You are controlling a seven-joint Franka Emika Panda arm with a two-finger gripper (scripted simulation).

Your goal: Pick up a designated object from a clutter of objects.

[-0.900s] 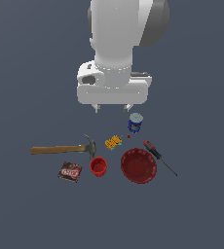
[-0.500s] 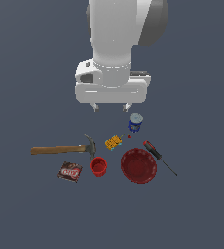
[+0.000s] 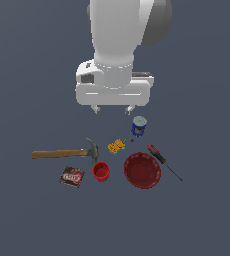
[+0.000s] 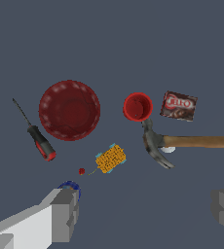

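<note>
Gripper [image 3: 113,108] hangs upper centre of the exterior view, fingers [image 3: 95,108] spread apart, empty. Blue can [image 3: 139,126] stands upright just below, near red bowl [image 3: 143,170].

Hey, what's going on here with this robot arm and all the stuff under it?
A white robot arm hangs above a clutter of small objects, its gripper open and holding nothing. Its target, the small blue cylindrical can with a silver-grey lid, stands upright just below the fingertip on the exterior view's right, not yet grasped. Nearby lie a wooden-handled hammer, a red bowl, a small red cup, a red-handled screwdriver, a brown packet and a small yellow-orange item.
</note>
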